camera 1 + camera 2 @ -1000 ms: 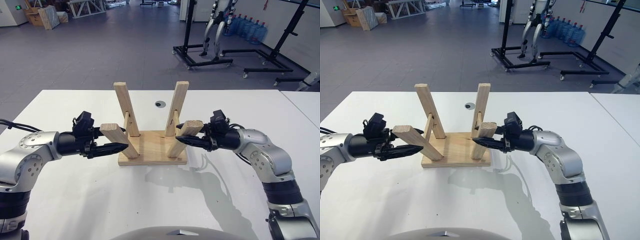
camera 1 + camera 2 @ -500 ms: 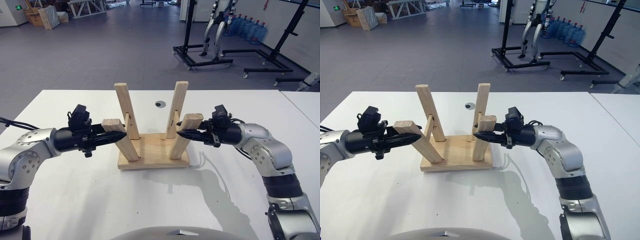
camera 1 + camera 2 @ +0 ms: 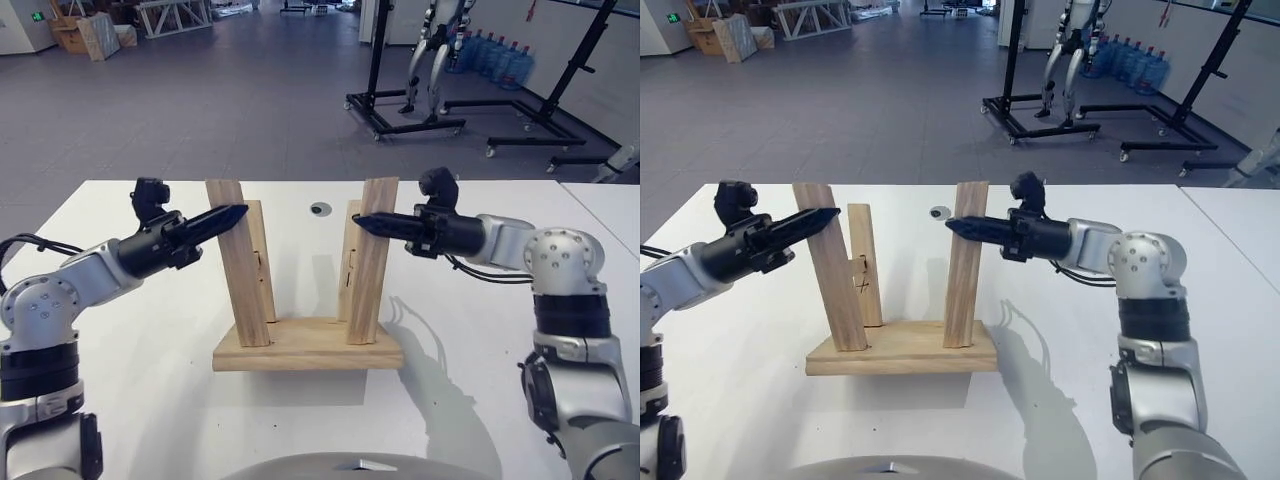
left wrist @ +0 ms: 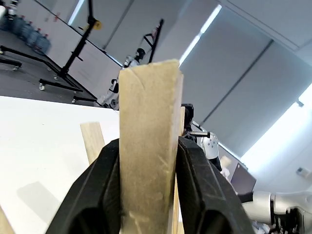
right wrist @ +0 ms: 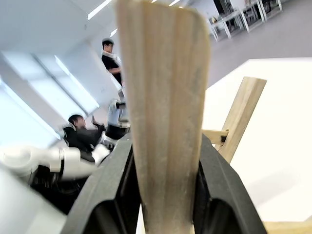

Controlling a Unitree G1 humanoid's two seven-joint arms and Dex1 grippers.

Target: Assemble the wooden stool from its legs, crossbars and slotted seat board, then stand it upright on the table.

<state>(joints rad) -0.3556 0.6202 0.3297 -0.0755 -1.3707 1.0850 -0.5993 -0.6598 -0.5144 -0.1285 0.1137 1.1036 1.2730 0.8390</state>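
an upside-down wooden stool [image 3: 308, 300] is held up above the middle of a white surface [image 3: 480, 390], viewed from above and behind two robot arms. its seat board [image 3: 308, 346] is lifted off the surface, and four legs point upward from it. the left gripper [image 3: 238, 211] comes in from the left side at the top of the near left leg [image 3: 242, 275]; in the left wrist view its black fingers [image 4: 100, 190] are clenched on both sides of that leg's upper end. the right gripper [image 3: 360, 219] comes in from the right side at the top of the near right leg [image 3: 370, 270]; in the right wrist view its black fingers [image 5: 109, 195] are likewise pressed against both sides of that leg. the two near legs stand nearly upright, leaning slightly away from each other. two shorter-looking far legs [image 3: 261, 255] stand just behind them, and a short crossbar [image 5: 215, 137] joins the far right leg to the near one. a small round hole [image 3: 320, 208] is set in the surface beyond the stool. behind the surface is a grey floor with black wheeled frames [image 3: 410, 110].
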